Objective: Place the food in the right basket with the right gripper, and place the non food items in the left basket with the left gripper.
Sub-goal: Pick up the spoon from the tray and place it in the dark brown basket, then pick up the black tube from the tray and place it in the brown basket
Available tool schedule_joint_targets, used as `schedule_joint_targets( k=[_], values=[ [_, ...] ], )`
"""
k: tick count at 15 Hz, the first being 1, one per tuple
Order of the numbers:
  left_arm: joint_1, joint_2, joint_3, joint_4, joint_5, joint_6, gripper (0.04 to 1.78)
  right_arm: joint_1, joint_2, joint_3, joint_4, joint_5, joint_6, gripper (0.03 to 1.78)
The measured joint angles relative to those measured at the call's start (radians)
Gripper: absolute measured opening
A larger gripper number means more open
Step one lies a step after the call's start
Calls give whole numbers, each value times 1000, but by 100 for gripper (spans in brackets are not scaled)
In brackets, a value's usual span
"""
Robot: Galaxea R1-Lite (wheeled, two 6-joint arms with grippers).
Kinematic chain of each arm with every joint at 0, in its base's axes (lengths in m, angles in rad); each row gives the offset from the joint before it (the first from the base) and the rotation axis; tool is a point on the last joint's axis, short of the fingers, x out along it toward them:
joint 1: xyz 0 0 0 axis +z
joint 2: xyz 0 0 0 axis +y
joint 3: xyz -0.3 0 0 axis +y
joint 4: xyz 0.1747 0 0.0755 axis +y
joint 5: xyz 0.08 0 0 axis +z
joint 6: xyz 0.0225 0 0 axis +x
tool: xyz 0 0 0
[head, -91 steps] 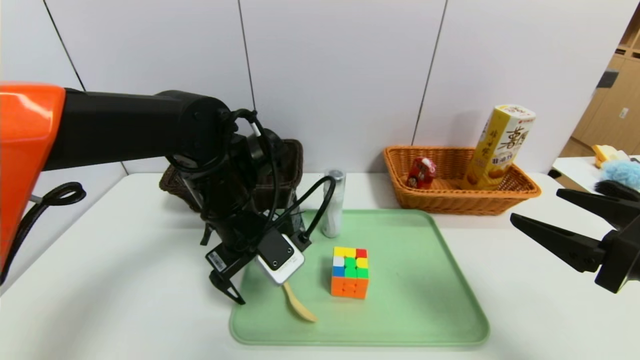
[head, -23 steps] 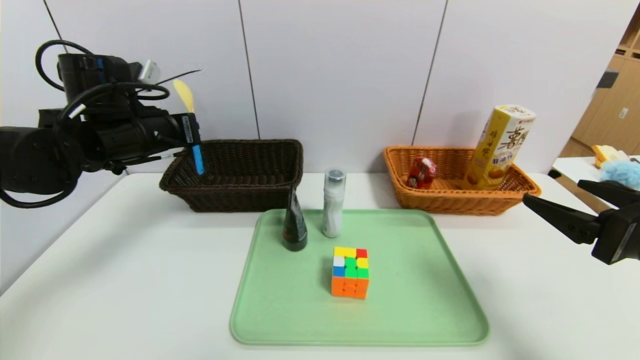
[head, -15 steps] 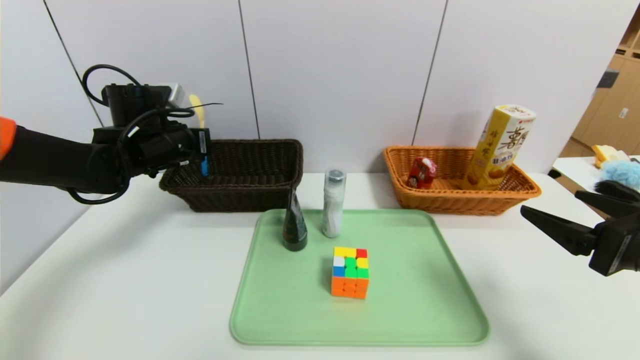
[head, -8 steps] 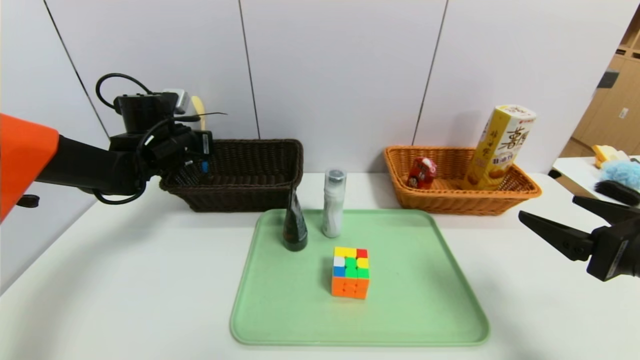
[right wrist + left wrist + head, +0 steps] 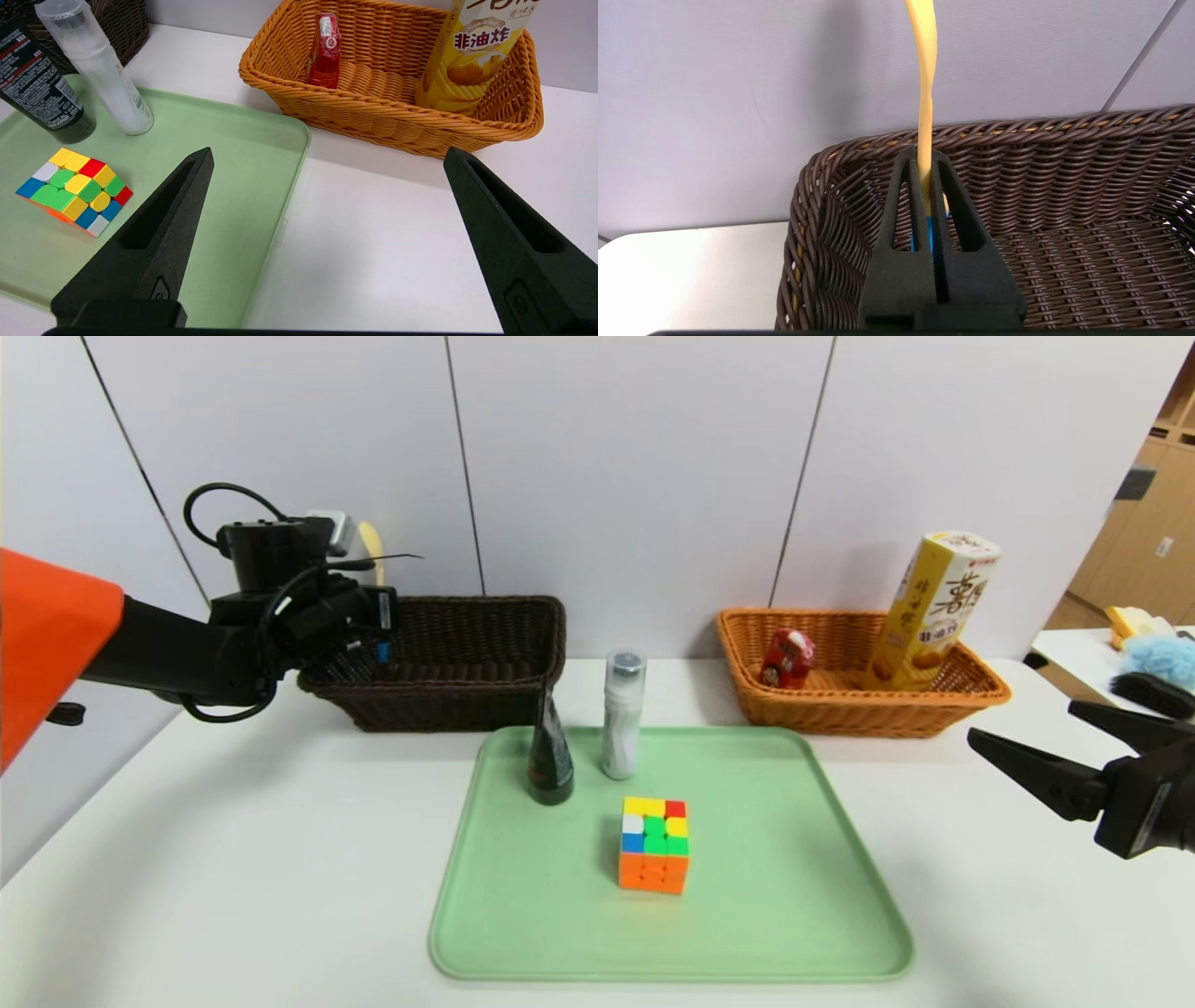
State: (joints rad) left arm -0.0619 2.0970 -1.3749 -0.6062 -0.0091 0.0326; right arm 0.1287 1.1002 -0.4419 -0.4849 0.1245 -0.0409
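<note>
My left gripper [image 5: 376,609] is shut on a yellow spoon with a blue handle end [image 5: 372,543] and holds it upright above the left end of the dark brown basket [image 5: 467,702]. In the left wrist view the fingers [image 5: 925,156] clamp the spoon [image 5: 924,70] over the basket's corner [image 5: 1064,186]. My right gripper [image 5: 1022,723] is open and empty at the table's right side, beside the tray [image 5: 327,154]. A colour cube [image 5: 653,845], a dark bottle [image 5: 550,756] and a white spray bottle [image 5: 623,714] stand on the green tray [image 5: 794,915].
The orange basket [image 5: 868,714] at the back right holds a red snack packet [image 5: 786,659] and a tall yellow chip box [image 5: 941,611]. The right wrist view shows the cube [image 5: 74,189], both bottles [image 5: 100,70] and the orange basket [image 5: 373,112]. A wall stands close behind both baskets.
My left arm has lifted the spoon off the tray and carried it to the dark basket's left end, where it now holds still. My right gripper has barely shifted.
</note>
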Motion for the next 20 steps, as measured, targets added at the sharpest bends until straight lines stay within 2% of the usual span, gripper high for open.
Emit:
schedule_joint_targets(
  k=[3, 4, 7, 9, 14, 17, 20],
  values=[
    [0, -2, 4, 3, 1, 3, 9, 0, 3, -1, 0, 2, 1, 170],
    [-1, -3, 6, 1, 2, 5, 14, 0, 4, -1, 0, 3, 0, 170],
    [1, -6, 15, -15, 3, 1, 65, 0, 8, -1, 1, 5, 0, 170],
    [0, -6, 21, -29, 2, 2, 89, 0, 11, -3, 0, 5, 0, 170],
    [-8, -54, 27, -75, -52, -4, 127, 0, 16, -4, 0, 5, 0, 170],
    [-69, -150, 52, -84, -70, -36, 141, 0, 16, 0, 0, 6, -1, 170],
    [-173, -271, 178, -87, -66, -134, 150, 0, 15, 2, 1, 5, -3, 170]
  ],
)
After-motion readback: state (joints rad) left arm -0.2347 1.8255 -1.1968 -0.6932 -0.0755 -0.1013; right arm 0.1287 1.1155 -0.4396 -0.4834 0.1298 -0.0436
